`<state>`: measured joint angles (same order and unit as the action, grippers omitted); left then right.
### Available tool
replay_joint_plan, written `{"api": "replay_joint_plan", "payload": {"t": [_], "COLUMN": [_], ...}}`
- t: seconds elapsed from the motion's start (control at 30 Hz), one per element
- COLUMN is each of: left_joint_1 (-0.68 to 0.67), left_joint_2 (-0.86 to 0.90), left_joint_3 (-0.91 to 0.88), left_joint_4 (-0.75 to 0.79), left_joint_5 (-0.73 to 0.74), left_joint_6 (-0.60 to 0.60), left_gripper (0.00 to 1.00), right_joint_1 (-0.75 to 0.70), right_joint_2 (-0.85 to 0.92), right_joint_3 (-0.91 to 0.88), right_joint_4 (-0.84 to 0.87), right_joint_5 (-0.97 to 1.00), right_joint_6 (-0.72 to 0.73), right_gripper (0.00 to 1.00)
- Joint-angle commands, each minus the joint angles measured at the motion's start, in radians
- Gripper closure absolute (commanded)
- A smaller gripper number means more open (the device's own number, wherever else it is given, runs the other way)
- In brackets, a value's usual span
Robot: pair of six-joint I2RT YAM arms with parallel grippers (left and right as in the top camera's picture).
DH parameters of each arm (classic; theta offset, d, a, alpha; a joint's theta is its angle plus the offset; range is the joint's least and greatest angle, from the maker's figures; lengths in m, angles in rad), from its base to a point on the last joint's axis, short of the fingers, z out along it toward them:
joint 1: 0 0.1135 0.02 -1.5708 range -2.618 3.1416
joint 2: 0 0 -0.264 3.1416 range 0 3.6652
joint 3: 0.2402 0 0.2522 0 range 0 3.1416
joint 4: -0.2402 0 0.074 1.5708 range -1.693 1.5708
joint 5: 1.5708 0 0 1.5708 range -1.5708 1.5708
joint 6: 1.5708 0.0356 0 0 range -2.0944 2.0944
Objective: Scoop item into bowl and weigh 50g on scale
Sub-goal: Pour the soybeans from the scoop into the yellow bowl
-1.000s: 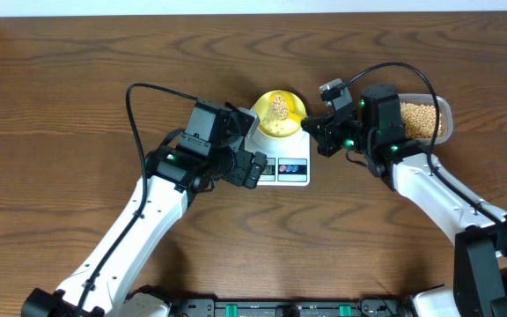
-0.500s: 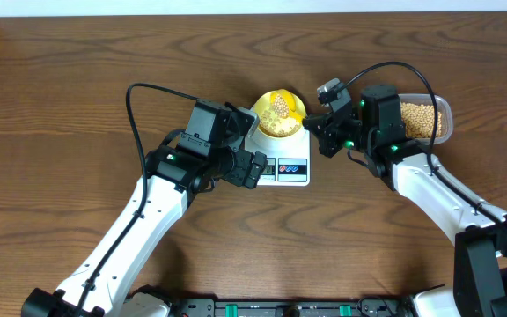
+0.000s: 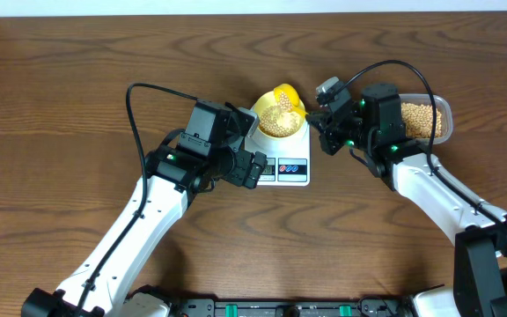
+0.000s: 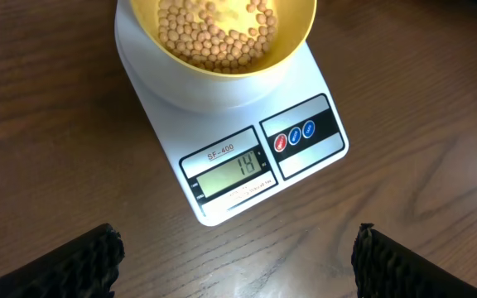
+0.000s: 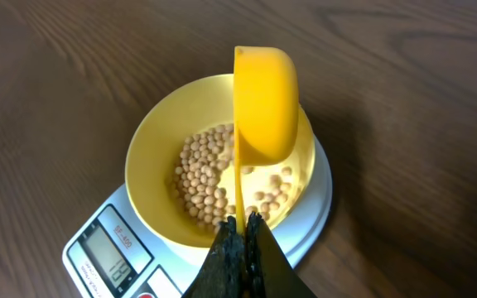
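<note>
The pale yellow bowl stands on the white scale, and a layer of beige beans lies in it. In the left wrist view the scale's display reads 14. My right gripper is shut on the thin handle of a yellow scoop. The scoop is turned on its side over the bowl's right half. My left gripper hangs open just in front of the scale's display, holding nothing. Overhead, the scoop is above the bowl's beans, and the right gripper is to their right.
A clear plastic tub holding more beans sits at the back right, behind my right arm. The left arm reaches in from the lower left, its gripper near the scale's left front corner. Bare wooden table lies all round.
The right gripper has rolled the scoop onto its side over the bowl, and some of its beans have dropped in. The left arm has stayed put.
</note>
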<state>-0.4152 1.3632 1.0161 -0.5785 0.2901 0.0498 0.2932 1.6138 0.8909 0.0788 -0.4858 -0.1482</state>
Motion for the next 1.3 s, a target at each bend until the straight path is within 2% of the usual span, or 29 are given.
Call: {"api": "replay_joint_plan", "payload": {"t": [0.0, 0.13, 0.47, 0.83, 1.1, 1.2, 1.27], "left_joint_1": [0.000, 0.000, 0.000, 0.000, 0.000, 0.000, 0.000], "left_joint_2": [-0.011, -0.011, -0.011, -0.011, -0.011, -0.011, -0.011], "left_joint_3": [0.011, 0.011, 0.011, 0.011, 0.011, 0.011, 0.011], "left_joint_4": [0.000, 0.000, 0.000, 0.000, 0.000, 0.000, 0.000], "left_joint_5": [0.012, 0.012, 0.012, 0.012, 0.012, 0.012, 0.012], "left_joint_6": [0.005, 0.005, 0.005, 0.005, 0.005, 0.005, 0.005], "left_gripper": [0.10, 0.10, 0.10, 0.10, 0.10, 0.10, 0.10], "right_joint_1": [0.005, 0.006, 0.021, 0.023, 0.035, 0.046, 0.051], "right_joint_2": [-0.011, -0.011, -0.013, -0.066, -0.066, -0.066, -0.066], "right_joint_3": [0.004, 0.004, 0.004, 0.005, 0.005, 0.005, 0.005], "right_joint_4": [0.008, 0.007, 0.011, 0.000, -0.045, -0.029, -0.007], "right_joint_5": [0.013, 0.013, 0.013, 0.043, 0.120, 0.110, 0.110], "right_joint_6": [-0.052, -0.052, -0.164, -0.183, -0.351, -0.328, -0.261], "right_gripper": [0.99, 0.99, 0.99, 0.99, 0.99, 0.99, 0.99]}}
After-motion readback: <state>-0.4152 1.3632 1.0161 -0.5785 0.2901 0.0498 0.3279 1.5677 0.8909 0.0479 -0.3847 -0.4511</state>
